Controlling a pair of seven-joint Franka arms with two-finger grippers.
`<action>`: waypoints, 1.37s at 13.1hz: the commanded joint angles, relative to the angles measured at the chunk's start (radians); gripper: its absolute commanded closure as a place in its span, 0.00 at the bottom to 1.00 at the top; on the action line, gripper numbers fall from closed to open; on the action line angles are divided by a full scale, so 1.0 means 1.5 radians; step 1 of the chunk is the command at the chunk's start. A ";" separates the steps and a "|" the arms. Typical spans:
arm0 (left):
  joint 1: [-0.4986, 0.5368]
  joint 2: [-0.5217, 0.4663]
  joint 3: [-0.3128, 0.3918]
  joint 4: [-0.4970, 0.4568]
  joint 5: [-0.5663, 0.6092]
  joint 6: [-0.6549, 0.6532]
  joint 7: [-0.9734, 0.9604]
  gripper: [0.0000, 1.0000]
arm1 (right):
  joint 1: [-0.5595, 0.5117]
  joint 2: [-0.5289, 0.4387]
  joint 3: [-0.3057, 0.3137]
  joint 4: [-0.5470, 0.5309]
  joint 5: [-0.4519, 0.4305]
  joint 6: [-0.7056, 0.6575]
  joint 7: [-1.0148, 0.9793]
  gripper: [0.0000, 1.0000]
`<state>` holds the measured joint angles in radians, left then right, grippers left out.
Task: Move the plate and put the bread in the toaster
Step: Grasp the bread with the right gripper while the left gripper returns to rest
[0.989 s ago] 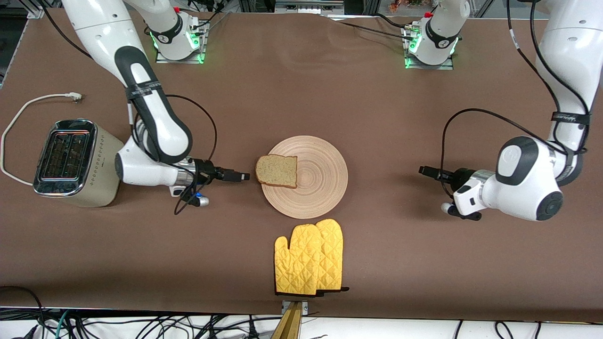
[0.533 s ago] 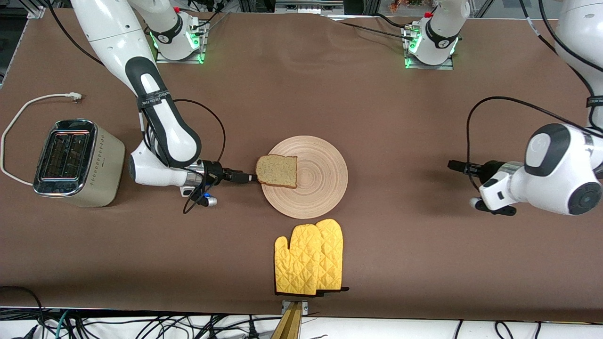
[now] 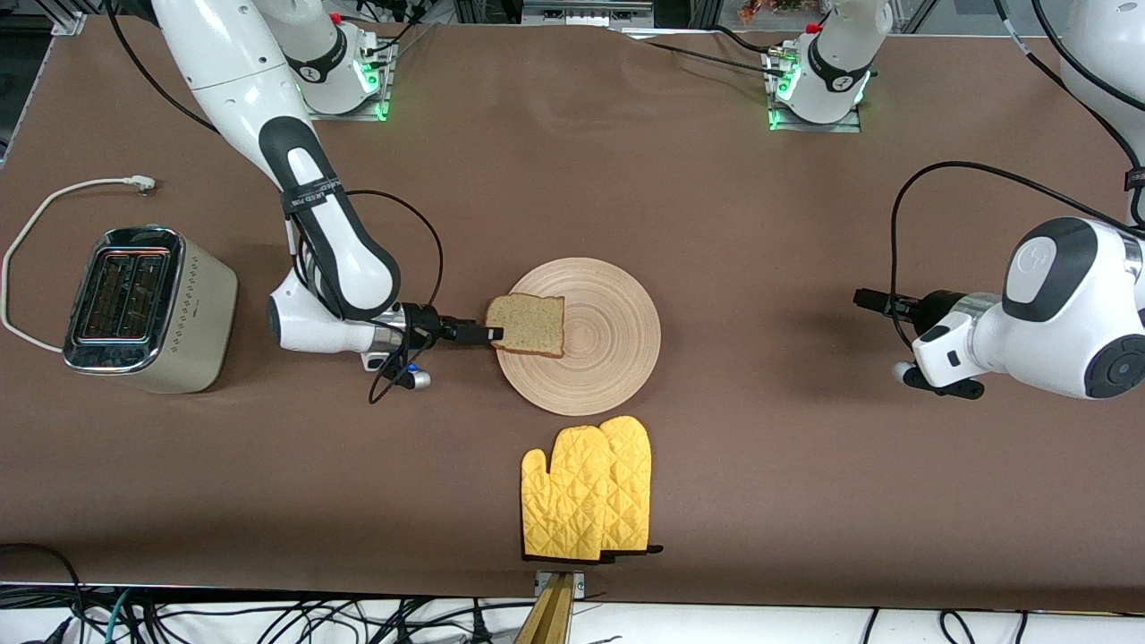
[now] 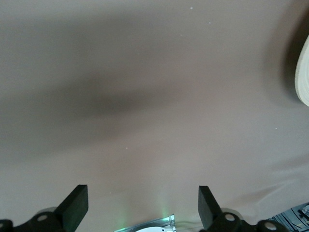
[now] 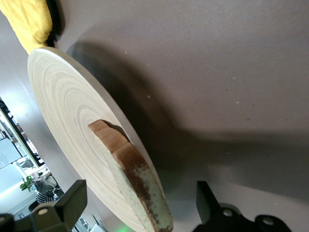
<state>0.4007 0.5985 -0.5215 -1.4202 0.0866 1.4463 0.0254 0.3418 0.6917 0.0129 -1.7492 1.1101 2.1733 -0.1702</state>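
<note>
The plate (image 3: pixel 579 336) lay flat at the middle of the brown surface (image 3: pixel 572 179), with the bread (image 3: pixel 527 325) resting on its 9 o'clock edge, toward the right arm's end, slightly overhanging the rim. The toaster (image 3: pixel 148 310) stood upright well apart from the plate, at the right arm's end, at 9 o'clock from it, its white cord (image 3: pixel 54 210) looping on the surface beside it. Two yellow mitts (image 3: pixel 588 492) lay just nearer the front camera than the plate, at its 6 o'clock.

The right gripper (image 3: pixel 495 334) reached in slanting down and low, its fingers spread wide to either side of the bread's crust edge, gripping nothing. The left gripper (image 3: pixel 860 298) was rising high over bare surface at 3 o'clock from the plate, well apart from it, fingers wide apart and empty.
</note>
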 commanded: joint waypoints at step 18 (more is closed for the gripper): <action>-0.269 -0.391 0.317 -0.110 -0.060 0.069 -0.101 0.00 | 0.007 0.002 -0.010 0.030 -0.029 -0.011 -0.107 1.00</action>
<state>0.0721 0.2020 -0.1534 -1.3763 0.0523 1.4766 -0.1328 0.3678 0.7027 0.0006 -1.7272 1.1020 2.1840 -0.3236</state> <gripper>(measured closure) 0.000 0.899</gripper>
